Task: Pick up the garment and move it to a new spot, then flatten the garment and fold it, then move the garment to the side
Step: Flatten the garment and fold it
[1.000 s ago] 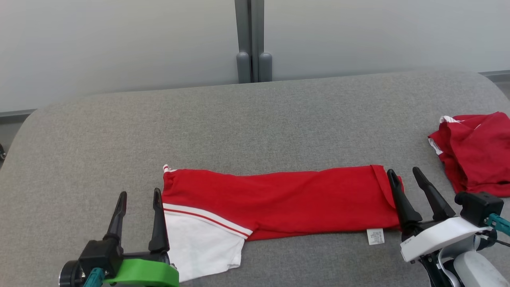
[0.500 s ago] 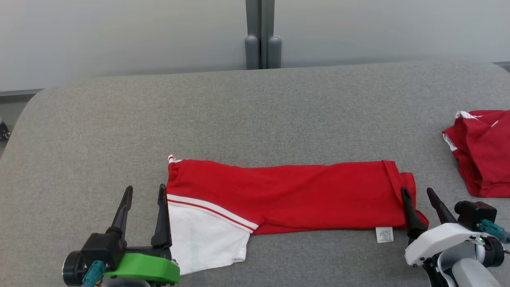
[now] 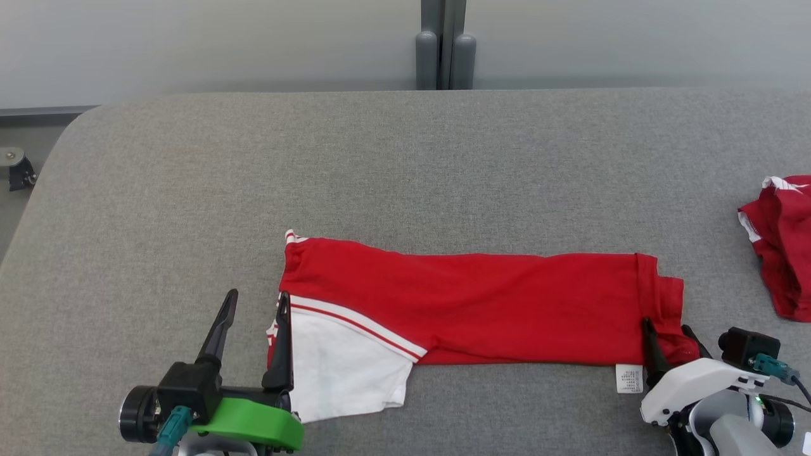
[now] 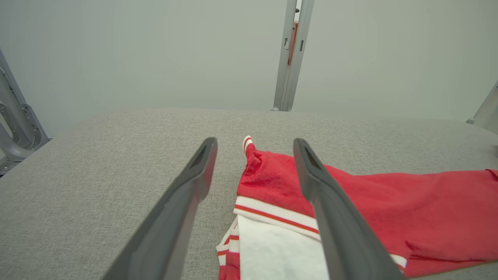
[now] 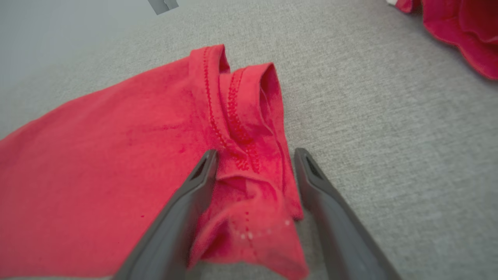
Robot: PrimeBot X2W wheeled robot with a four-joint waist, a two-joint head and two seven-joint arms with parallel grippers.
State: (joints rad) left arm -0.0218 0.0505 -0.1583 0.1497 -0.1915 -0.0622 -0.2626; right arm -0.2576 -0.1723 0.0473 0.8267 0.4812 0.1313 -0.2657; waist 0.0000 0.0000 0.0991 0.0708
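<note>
Nearest, the left gripper [image 3: 258, 294] has its jaws apart astride the garment's [image 3: 475, 304] left edge, one over the white panel and the other over bare counter [image 3: 190, 190]. The right gripper [image 3: 666, 324] also has its jaws apart, with the bunched near corner of the red hem between them. The garment lies folded in a long red strip across the counter's near middle, with a label [image 3: 629, 379] at its near right. A crumpled red heap [image 3: 782, 240] sits well apart at the right edge. Beyond, a grey post [image 3: 445, 44] stands against the wall.
</note>
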